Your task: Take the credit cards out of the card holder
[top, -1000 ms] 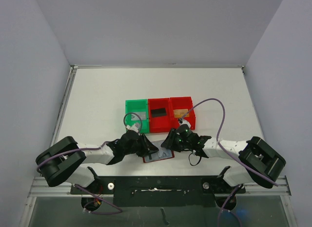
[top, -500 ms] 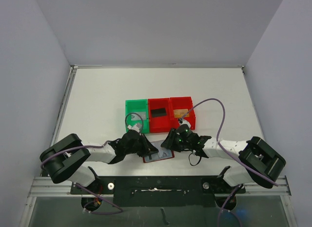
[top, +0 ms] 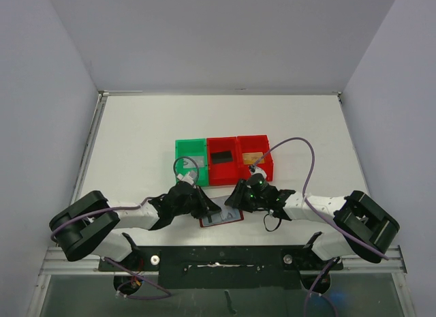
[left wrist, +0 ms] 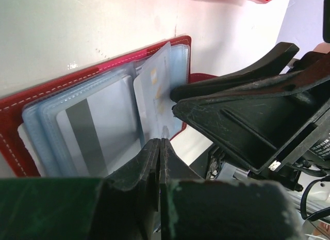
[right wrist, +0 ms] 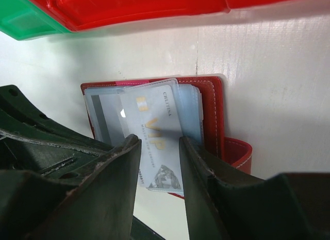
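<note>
The dark red card holder (top: 221, 219) lies open on the table near the front edge, its pale blue-grey pockets up. It also shows in the left wrist view (left wrist: 77, 77) and the right wrist view (right wrist: 211, 111). A silver-grey credit card (right wrist: 154, 121) marked VIP sticks partly out of a pocket, and it also shows in the left wrist view (left wrist: 154, 90). My right gripper (right wrist: 159, 142) is open, its fingers straddling this card from above. My left gripper (left wrist: 161, 143) is shut, its tips resting on the pockets at the card's lower edge. In the top view the left gripper (top: 208, 209) and right gripper (top: 235, 198) meet over the holder.
Three bins stand in a row just behind the holder: a green bin (top: 190, 160) with a grey card, a red bin (top: 221, 160) with a black card, and a red bin (top: 254, 157) with a gold-orange card. A purple cable (top: 306, 153) arcs over the right arm.
The left arm's elbow swayed slightly right and came back. Both grippers and the holder stay in the same place.
</note>
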You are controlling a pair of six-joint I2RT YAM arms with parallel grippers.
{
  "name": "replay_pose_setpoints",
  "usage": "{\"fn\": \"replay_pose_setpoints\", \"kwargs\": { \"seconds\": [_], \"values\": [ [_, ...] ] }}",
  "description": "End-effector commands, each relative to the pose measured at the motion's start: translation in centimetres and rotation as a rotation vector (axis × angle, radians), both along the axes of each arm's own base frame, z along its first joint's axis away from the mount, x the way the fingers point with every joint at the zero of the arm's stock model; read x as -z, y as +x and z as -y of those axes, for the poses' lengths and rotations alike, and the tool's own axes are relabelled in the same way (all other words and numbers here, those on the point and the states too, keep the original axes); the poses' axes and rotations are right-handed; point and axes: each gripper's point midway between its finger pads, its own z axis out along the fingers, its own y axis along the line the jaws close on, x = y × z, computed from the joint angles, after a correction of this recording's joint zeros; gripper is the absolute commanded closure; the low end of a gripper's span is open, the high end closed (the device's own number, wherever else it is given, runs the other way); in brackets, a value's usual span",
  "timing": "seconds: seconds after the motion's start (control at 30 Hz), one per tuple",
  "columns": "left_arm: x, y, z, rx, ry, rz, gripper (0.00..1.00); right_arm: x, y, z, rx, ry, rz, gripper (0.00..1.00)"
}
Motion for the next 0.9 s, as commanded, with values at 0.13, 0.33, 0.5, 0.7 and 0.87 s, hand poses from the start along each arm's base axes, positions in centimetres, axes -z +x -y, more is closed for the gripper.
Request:
{"fn": "replay_pose_setpoints", "kwargs": {
  "seconds": [0.13,0.33,0.5,0.7,0.87],
  "values": [
    [-1.3,0.3,-0.1,-0.014,-0.052,0.04,1.0,3.5,-2.0,3.5,0.015,-0.168,-0.092,0.61],
    [-0.7,0.5,0.3,-0.013,-0.037,0.028,0.78,3.5,-2.0,3.3,0.014,-0.164,-0.094,0.61],
    [0.0,0.8,1.1,0.007,-0.03,0.018,0.76,3.4,-1.9,3.2,0.014,-0.158,-0.093,0.61],
    [0.1,0.8,1.2,0.009,-0.035,0.019,0.84,3.5,-2.0,3.2,0.013,-0.154,-0.095,0.61],
    [-0.1,0.8,1.1,0.005,-0.03,0.024,0.99,3.6,-2.0,3.3,0.014,-0.16,-0.098,0.61]
  ]
}}
